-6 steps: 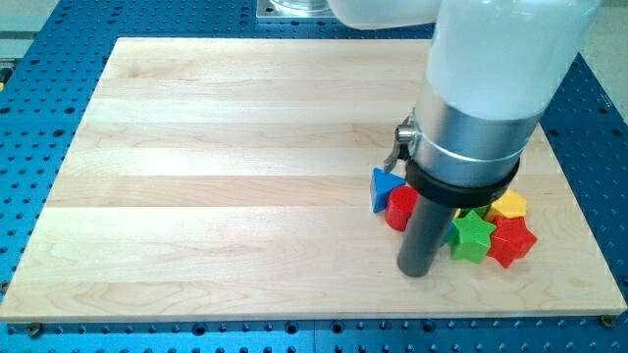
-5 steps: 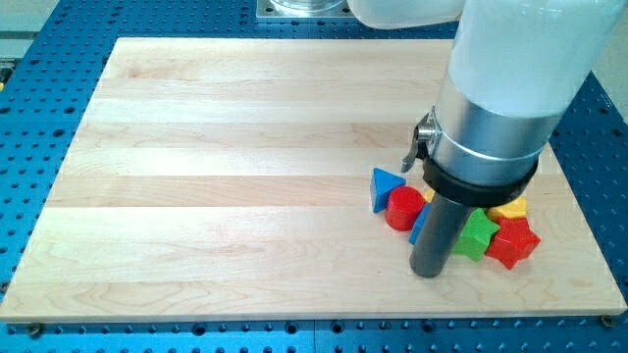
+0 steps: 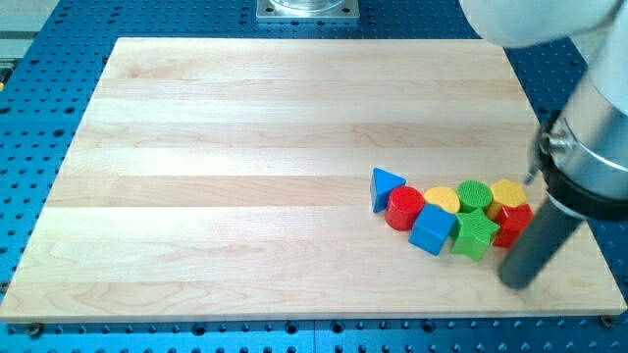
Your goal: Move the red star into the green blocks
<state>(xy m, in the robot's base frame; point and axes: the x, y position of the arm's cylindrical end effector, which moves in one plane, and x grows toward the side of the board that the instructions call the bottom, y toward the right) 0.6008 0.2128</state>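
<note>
My tip (image 3: 518, 281) rests on the tabletop (image 3: 245, 147); there is no hand, so it grasps nothing. Just up and left of it, touching or nearly so, sits the red star (image 3: 512, 224), half hidden by the rod. It already abuts the green star (image 3: 475, 233), with the green cylinder (image 3: 474, 194) beyond. The task looks nearly done; at most a short leftward nudge remains.

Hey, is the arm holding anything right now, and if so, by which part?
Nothing is held. My tip rests on the board just to the view's bottom right of the red star, beside the green star.
</note>
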